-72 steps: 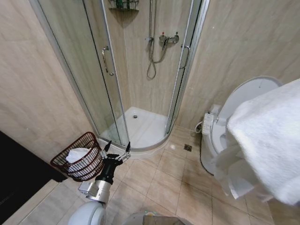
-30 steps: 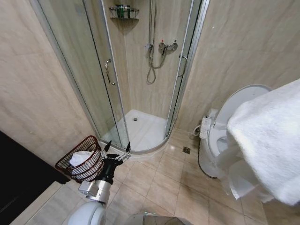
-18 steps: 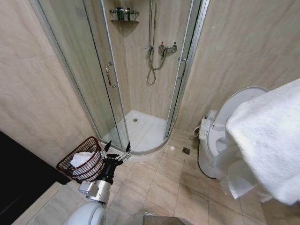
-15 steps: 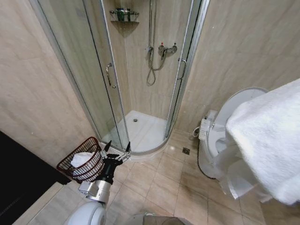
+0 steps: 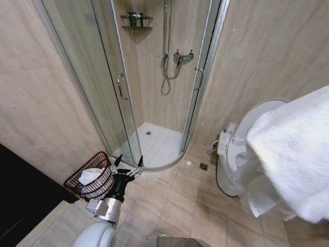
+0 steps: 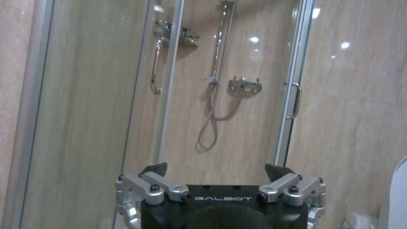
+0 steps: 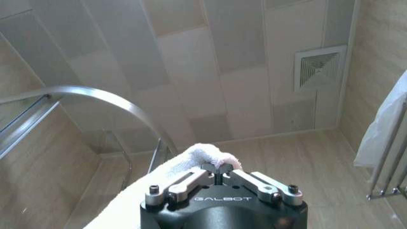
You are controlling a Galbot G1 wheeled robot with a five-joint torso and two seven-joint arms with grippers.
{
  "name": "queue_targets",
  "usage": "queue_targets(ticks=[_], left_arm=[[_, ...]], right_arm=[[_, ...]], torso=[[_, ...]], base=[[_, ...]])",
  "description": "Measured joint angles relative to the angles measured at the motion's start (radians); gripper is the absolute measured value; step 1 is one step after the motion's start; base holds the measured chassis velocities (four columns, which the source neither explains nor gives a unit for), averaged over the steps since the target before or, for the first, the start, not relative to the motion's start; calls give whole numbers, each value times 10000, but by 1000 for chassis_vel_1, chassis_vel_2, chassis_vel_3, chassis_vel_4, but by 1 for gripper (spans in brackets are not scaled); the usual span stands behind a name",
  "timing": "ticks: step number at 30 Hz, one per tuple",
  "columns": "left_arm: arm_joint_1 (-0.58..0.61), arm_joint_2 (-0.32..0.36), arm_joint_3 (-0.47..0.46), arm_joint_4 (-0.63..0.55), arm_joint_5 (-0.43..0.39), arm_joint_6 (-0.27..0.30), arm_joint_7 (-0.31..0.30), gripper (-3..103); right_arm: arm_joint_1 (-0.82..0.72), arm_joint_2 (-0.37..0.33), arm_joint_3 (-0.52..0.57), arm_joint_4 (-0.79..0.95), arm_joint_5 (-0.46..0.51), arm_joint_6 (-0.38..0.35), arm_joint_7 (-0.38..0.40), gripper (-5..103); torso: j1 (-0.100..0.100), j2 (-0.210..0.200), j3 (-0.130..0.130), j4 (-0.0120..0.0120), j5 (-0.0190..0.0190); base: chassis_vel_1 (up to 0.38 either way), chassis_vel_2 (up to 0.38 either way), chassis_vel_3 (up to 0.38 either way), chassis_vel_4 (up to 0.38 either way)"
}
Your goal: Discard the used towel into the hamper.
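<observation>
A big white towel [image 5: 293,159] hangs close to the head camera at the right. In the right wrist view my right gripper [image 7: 218,170] is shut on a fold of the towel [image 7: 184,164], raised toward the ceiling. The hamper [image 5: 93,181], a small reddish-brown wire basket, stands on the floor at the lower left against the wall, with a white cloth inside. My left gripper [image 5: 128,163] hovers open just right of the hamper's rim, pointing at the shower. The left wrist view shows its fingers [image 6: 156,168] spread apart, with nothing between them.
A curved glass shower enclosure [image 5: 123,92] with a white tray fills the corner ahead. A white toilet [image 5: 239,149] with its lid up stands at the right, partly behind the towel. A floor drain [image 5: 204,166] lies between them. A dark panel [image 5: 20,190] borders the left.
The whole head picture has shifted, so the camera moved: the shower shelf now shows lower and the toilet sits lower and further left. Both arms keep their poses; the towel stays gripped.
</observation>
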Motion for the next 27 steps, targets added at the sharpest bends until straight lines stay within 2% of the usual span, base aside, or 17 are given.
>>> queue_targets(ticks=[7, 27], left_arm=[[0, 0, 0, 0, 0, 0, 0, 100], [0, 0, 0, 0, 0, 0, 0, 100]], right_arm=[[32, -14, -25, 0, 41, -2, 18, 2], [-6, -27, 98, 0, 264, 124, -19, 2]], torso=[[64, 142, 79, 0, 0], [32, 71, 40, -1, 0]], base=[[0, 0, 0, 0], [0, 0, 0, 0]])
